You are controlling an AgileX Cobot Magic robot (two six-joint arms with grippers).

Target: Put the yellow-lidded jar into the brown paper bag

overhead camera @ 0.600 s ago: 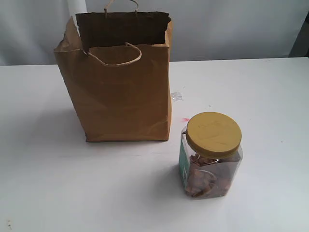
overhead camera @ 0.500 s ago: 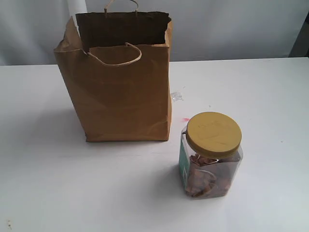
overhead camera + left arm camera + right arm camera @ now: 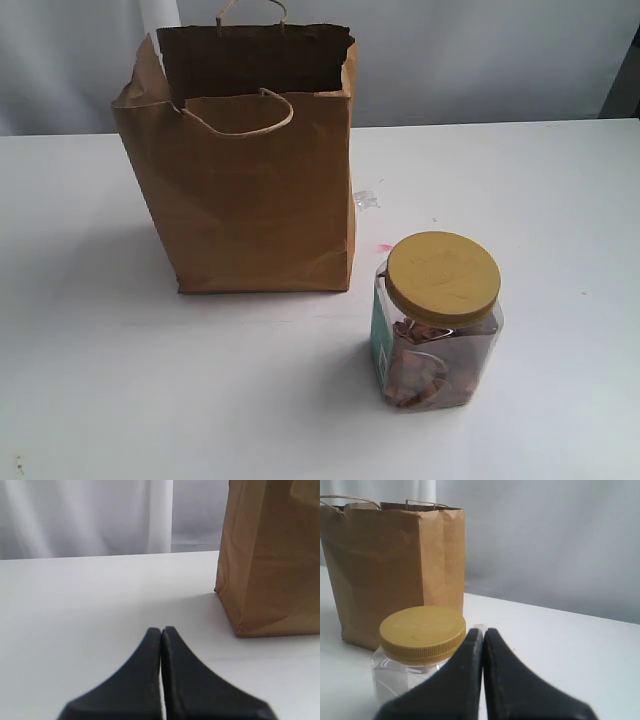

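The yellow-lidded jar (image 3: 437, 320) stands upright on the white table, to the right of and nearer than the brown paper bag (image 3: 250, 190). The bag stands upright with its mouth open upward. No arm shows in the exterior view. In the left wrist view my left gripper (image 3: 161, 630) is shut and empty, with the bag (image 3: 270, 565) beyond it to one side. My right gripper (image 3: 483, 631) is shut and empty too, well above the table beside the jar (image 3: 420, 645), whose lid lies just off its fingertips, and the bag (image 3: 395, 565) stands behind.
The white table (image 3: 560, 200) stretches all round the bag and jar. A small crumpled scrap of clear film (image 3: 366, 199) and a tiny red mark (image 3: 385, 246) lie between bag and jar. A pale curtain (image 3: 480, 50) hangs behind the table.
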